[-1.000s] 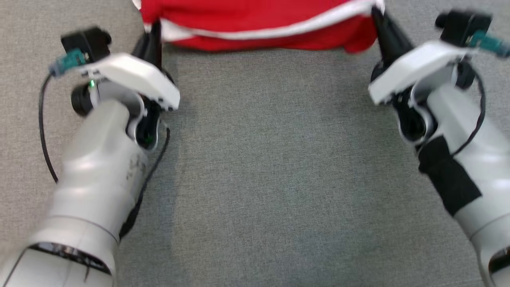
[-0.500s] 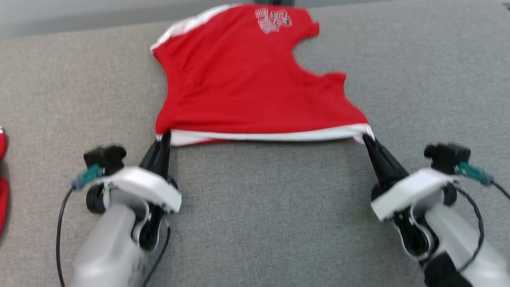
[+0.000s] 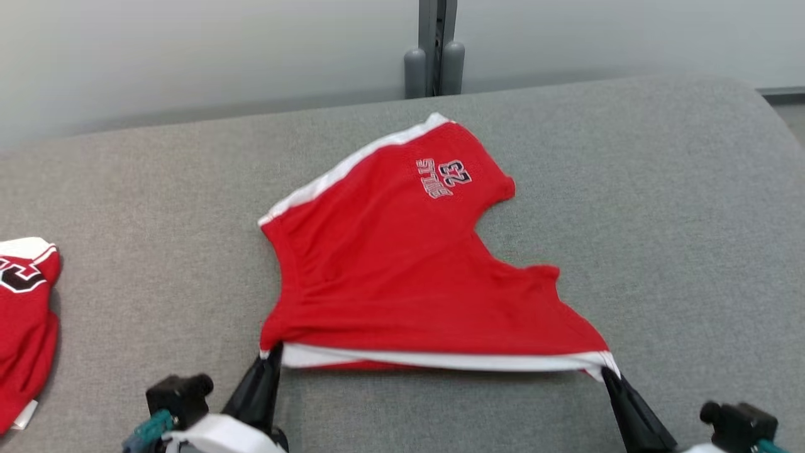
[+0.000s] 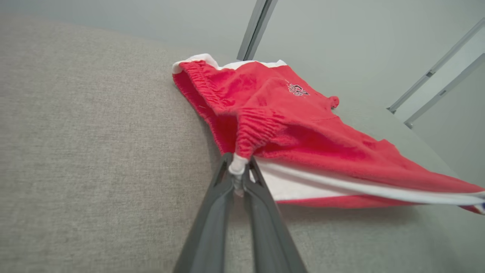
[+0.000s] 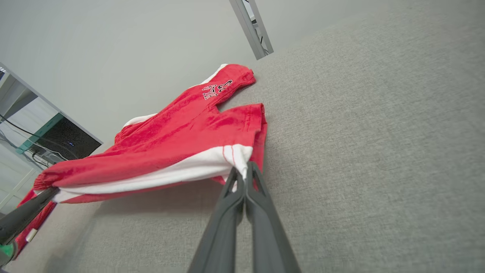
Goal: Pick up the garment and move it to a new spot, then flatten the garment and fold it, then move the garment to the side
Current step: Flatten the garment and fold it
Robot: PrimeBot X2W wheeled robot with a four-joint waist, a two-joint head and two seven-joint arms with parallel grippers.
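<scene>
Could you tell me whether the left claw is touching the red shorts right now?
Touching. The left wrist view shows the left claw pinched shut on the white corner of the red shorts.

Garment on table, second garment leftward

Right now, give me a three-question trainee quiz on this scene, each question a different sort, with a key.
1. True or false: the left hand is shut on a corner of the red shorts.
2. Which number is printed on the shorts? A 23, B 7, C 45.
3. Fill in: the right hand pinches the shorts' ___ trim.
Key: 1 true; 2 A; 3 white.
</scene>
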